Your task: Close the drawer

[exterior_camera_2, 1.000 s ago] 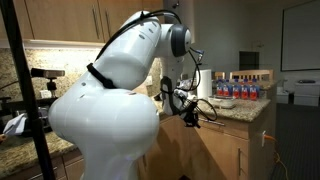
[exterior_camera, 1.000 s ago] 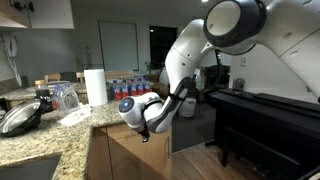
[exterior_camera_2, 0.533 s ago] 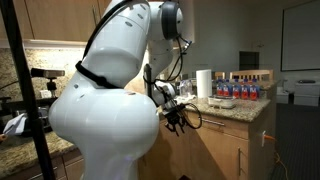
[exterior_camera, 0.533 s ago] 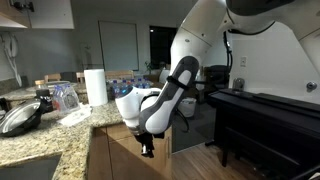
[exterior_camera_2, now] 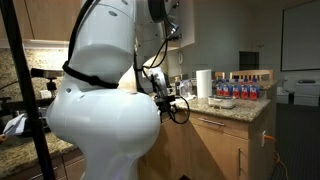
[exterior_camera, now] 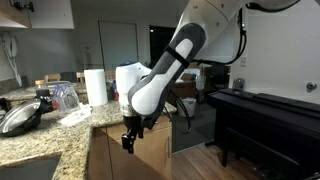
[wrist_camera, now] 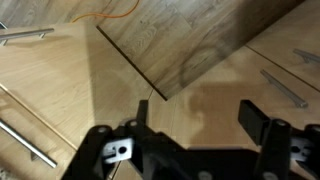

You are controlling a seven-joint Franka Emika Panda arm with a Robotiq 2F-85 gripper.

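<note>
Since a moment ago the arm has risen, and the gripper now hangs pointing down off the granite table corner, to the right of the paper towel roll. In the wrist view the jaws stand wide apart above light wooden fronts. The drawer seems to be the left front with the silver bar handle, though I can't tell whether it sits flush.

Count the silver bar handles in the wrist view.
4 bar handles: one at the top left, one at the lower left, one at the right, and one clipped by the upper right edge. The end effector may hide others.
</note>
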